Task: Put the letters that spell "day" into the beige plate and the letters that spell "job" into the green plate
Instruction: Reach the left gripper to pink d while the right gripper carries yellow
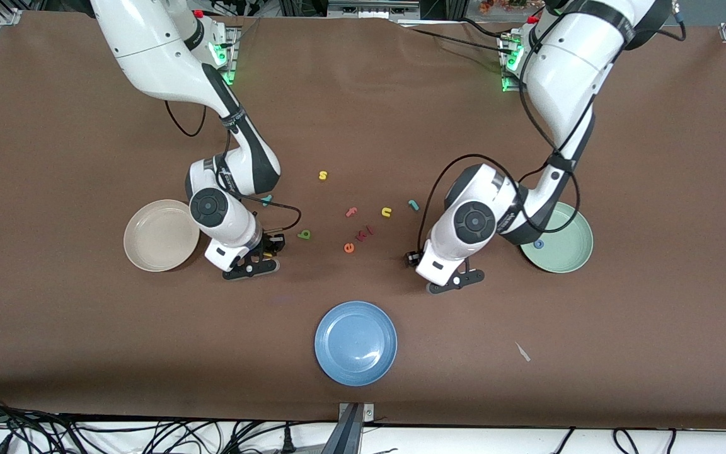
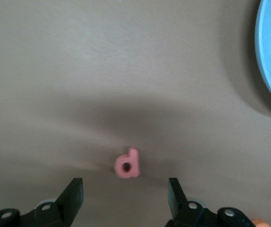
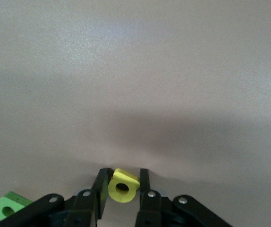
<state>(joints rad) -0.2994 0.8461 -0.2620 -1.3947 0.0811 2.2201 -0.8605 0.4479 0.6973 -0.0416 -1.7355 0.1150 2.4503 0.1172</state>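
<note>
Brown, faintly grainy matte table cover throughout. Round shallow cream-beige plate (image 1: 161, 235) toward the right arm's end, bare. Round shallow pale mint-green plate (image 1: 564, 249) toward the left arm's end, partly covered by the left arm, with a blue foam ring letter (image 1: 538, 243) lying in it. Round blue plate (image 1: 355, 342) nearest the front camera, between the two. Right gripper (image 1: 267, 254) low at the table just beside the beige plate, fingers clenched on both sides of a yellow looped foam letter (image 3: 122, 185). Green looped foam letter (image 1: 304, 234) near that gripper, untouched. Teal foam Y shape (image 1: 266, 200) mostly in view beside the right arm, crossed only by its cable. Left gripper (image 2: 125, 187) low over the table near the green plate, fingers spread wide, grasping nothing. Pink loop-and-stem foam letter (image 2: 127, 163) flat on the cover between the fingers' lines, apart from both, hidden under the wrist in the front view. Teal hooked foam letter (image 1: 412, 204) loose near the left arm. Yellow "s" (image 1: 322, 175), pink "f" (image 1: 351, 212), yellow "u" (image 1: 386, 212), orange "e" (image 1: 349, 248) and a small red letter (image 1: 366, 232), shape hard to read, scattered mid-table.
</note>
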